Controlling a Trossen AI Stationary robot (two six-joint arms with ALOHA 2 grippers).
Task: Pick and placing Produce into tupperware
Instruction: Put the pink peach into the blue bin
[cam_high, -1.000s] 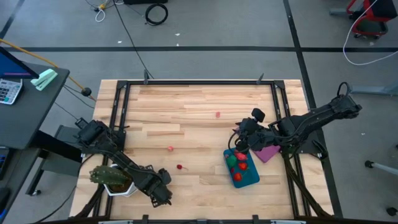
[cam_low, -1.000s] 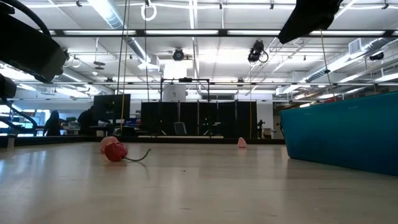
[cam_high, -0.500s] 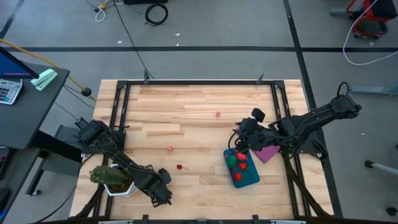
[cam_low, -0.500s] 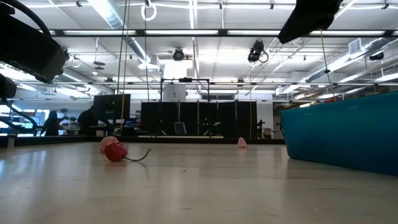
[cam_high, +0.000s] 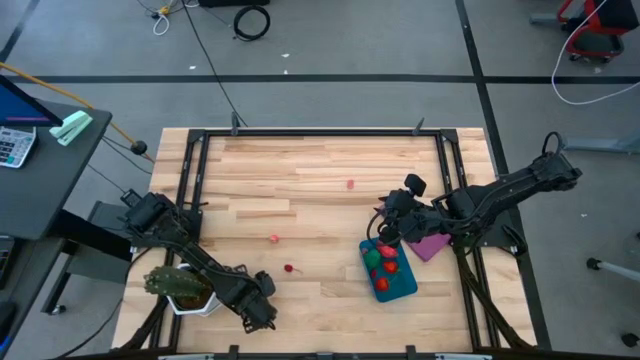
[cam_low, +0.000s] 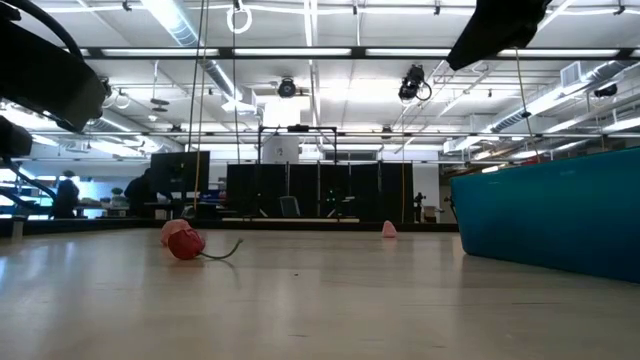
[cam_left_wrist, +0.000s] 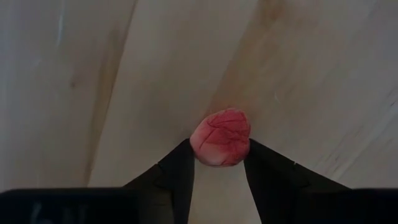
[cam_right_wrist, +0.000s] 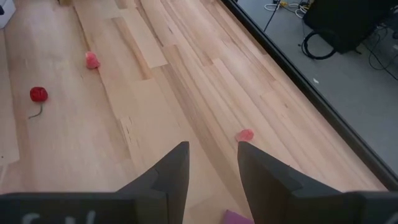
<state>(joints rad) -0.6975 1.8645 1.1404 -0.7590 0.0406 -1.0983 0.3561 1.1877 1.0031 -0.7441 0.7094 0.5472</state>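
Note:
The teal tupperware (cam_high: 409, 287) sits at the table's right and holds several red pieces and one green piece (cam_high: 372, 258). Three pieces lie loose on the wood: a red one with a stem (cam_high: 289, 268), a pink one (cam_high: 273, 239) and a pink one farther off (cam_high: 350, 184). My left gripper (cam_high: 265, 310) is low at the near left and is closing on a pink-red piece (cam_left_wrist: 220, 137). My right gripper (cam_high: 385, 233) hovers part open beyond the tupperware's far end. In the low view the tupperware's wall (cam_low: 550, 220) fills the right. My left gripper has the pink-red piece (cam_left_wrist: 220, 137) between its two fingertips (cam_left_wrist: 184, 163), one on each side of its lower half. The piece stands out beyond the tips over the bare wood. Whether it rests on the table cannot be told.
A cactus in a white pot (cam_high: 180, 285) stands by the left arm at the near left edge. A flat purple sheet (cam_high: 430, 245) lies right of the tupperware under the right arm. The black frame rails (cam_high: 320, 131) run round the table.

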